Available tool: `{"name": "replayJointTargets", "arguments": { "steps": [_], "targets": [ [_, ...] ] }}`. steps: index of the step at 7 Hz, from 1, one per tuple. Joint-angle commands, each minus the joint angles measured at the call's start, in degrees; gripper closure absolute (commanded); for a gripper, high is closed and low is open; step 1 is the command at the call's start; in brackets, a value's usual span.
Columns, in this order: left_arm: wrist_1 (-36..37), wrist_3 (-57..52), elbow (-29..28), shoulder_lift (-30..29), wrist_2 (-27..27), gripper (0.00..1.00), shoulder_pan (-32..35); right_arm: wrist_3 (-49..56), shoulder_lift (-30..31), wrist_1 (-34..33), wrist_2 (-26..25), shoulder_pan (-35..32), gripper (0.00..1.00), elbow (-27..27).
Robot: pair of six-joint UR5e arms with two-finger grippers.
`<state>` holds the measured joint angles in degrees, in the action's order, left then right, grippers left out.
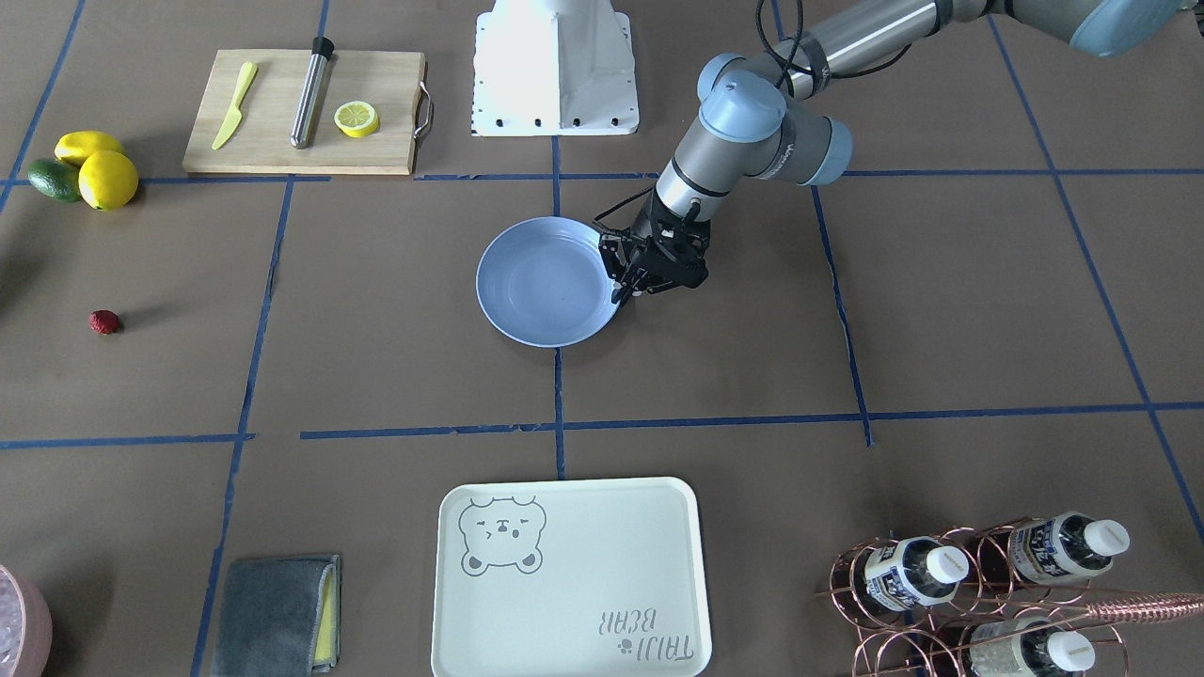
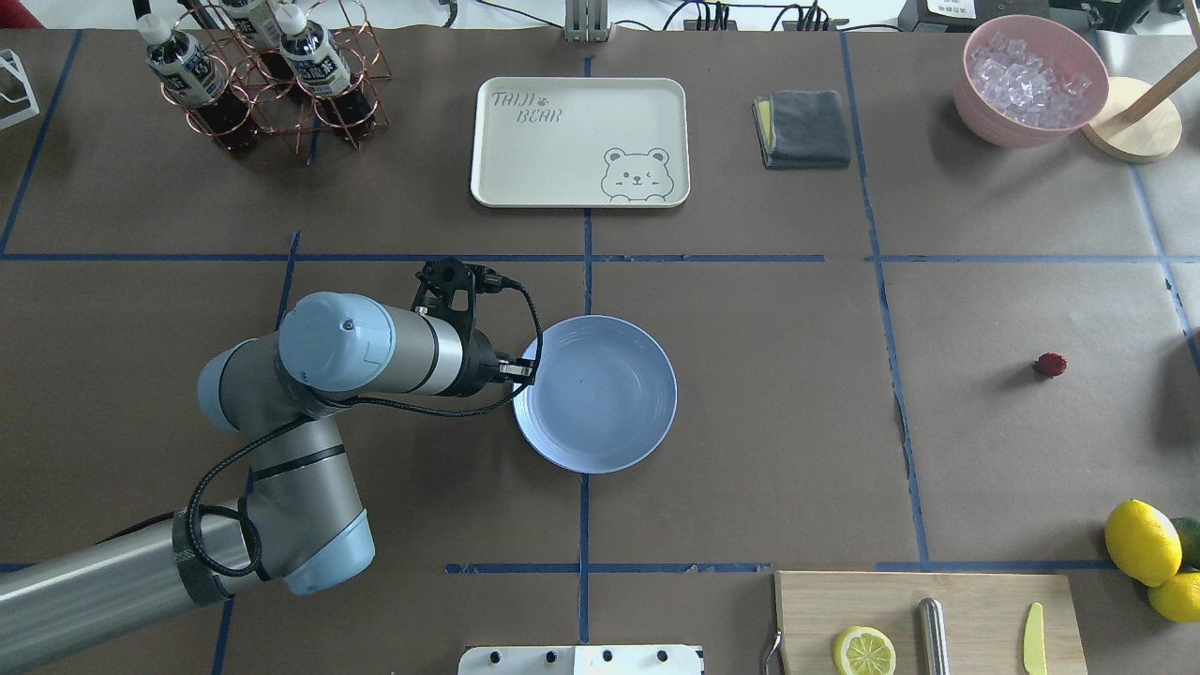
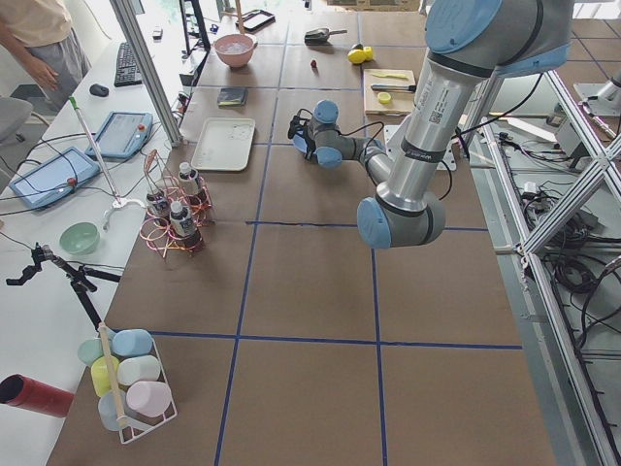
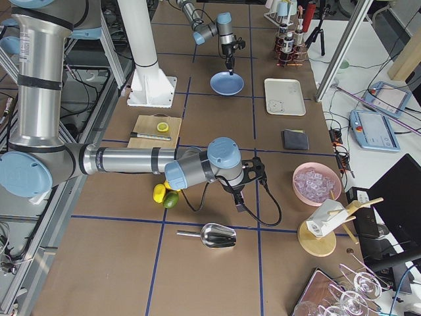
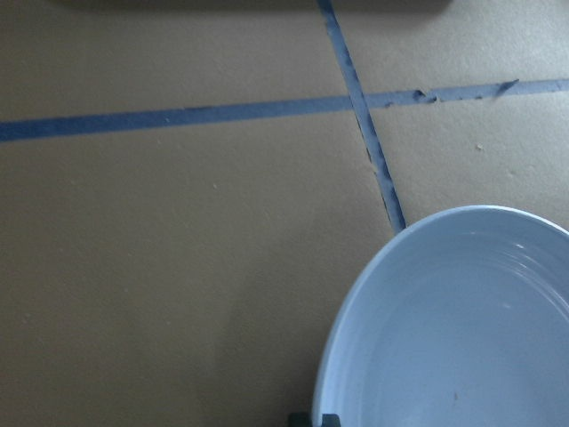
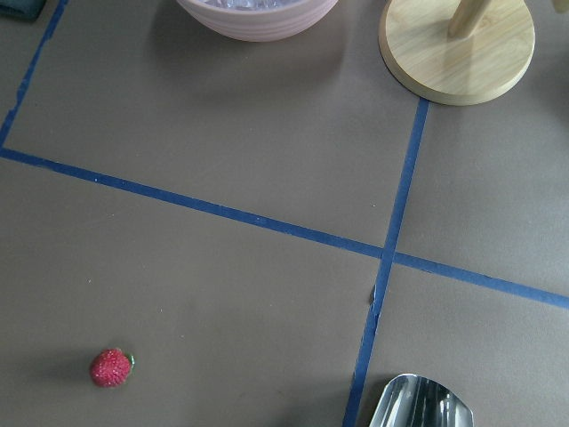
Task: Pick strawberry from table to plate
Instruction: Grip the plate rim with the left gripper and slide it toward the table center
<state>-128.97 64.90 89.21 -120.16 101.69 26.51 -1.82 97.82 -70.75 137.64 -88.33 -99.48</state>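
Loose strawberry (image 1: 104,322) on table (image 1: 376,376), well apart from plate (image 1: 527,282).
Lies mid-left in the front view, plate at centre. Probably light, soft, apt to roll: best pinched gently across the middle, from above. Open paper all round; lemons (image 1: 108,179) higher up the frame, apart. Left gripper (image 1: 623,293) at plate's right rim is pressed nearly together; for right gripper (image 4: 240,207) over table, spread or pressed together: cannot tell.

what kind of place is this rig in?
Probably a robotics lab cell, not a kitchen: the UR5e left arm and right arm work at a paper-covered table gridded with blue tape, with staged props like the cutting board and tablets alongside.
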Motion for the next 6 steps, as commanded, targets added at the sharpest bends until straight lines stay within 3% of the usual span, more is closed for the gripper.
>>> {"name": "replayJointTargets", "arguments": {
  "steps": [1, 2, 3, 4, 6],
  "targets": [
    [-0.2, 0.1, -0.2, -0.1, -0.3, 1.0, -0.4, 0.0, 0.0, 0.0, -0.1, 0.0, 0.0, 0.0],
    [-0.2, 0.1, 0.0, 0.0, -0.2, 1.0, -0.3, -0.1, 0.0, 0.0, 0.0, 0.0, 0.0, 0.0],
    [-0.3, 0.0, 0.1, 0.1, -0.2, 0.34, -0.1, -0.3, 0.0, 0.0, 0.3, 0.0, 0.0, -0.4],
    [-0.3, 0.2, 0.8, 0.5, -0.3, 0.0, 0.1, -0.1, 0.0, 0.3, 1.7, 0.0, 0.0, -0.9],
    [2.0, -2.6, 7.2, 6.4, 3.0, 0.0, 6.4, -0.1, -1.0, 0.3, 2.1, 0.9, 0.0, -3.2]
  ]
}}
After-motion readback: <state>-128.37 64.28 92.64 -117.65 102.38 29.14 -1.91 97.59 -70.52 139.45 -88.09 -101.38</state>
